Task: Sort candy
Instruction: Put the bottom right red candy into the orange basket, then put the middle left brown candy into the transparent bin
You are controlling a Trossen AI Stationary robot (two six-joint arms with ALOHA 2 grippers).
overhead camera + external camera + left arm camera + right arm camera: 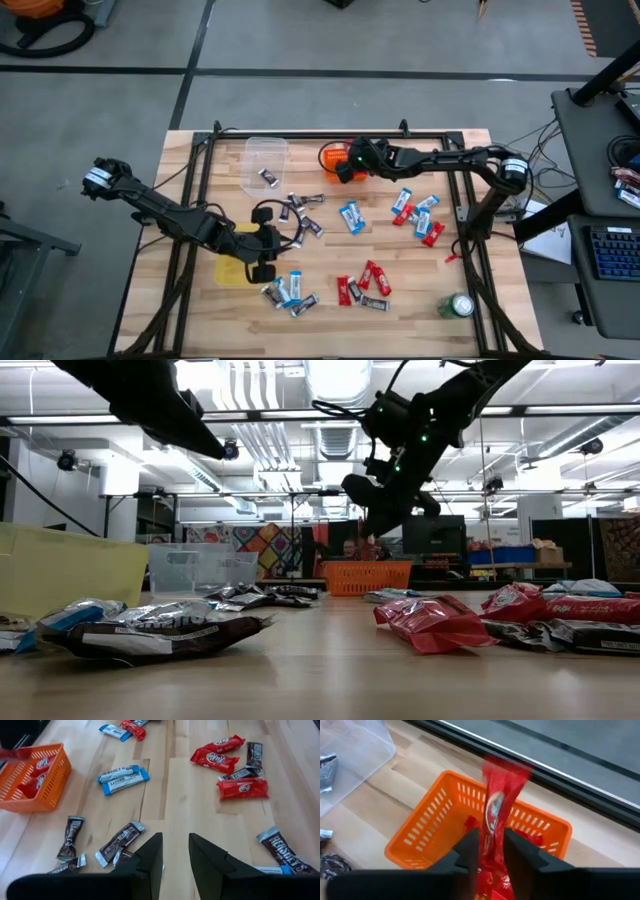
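Above the orange bin point(470, 827) near the tabletop's far edge, the right gripper point(487, 845) is pinching a red candy bar point(497, 802) between its fingers, holding it over the opening so that it falls among the red bars already lying inside. Over the left-middle of the tabletop, the left gripper point(175, 860) is hovering with its fingers parted and holding nothing, beside the yellow bin point(232, 268) and over dark brown bars point(120, 842). Loose candy is lying scattered across the tabletop: blue-and-white bars point(122, 777) toward the middle, red bars point(372, 280) toward the front edge. A clear bin point(263, 160) is sitting by the far edge, holding one dark bar. A green can point(459, 305) is standing at the front right corner, well apart from both arms.
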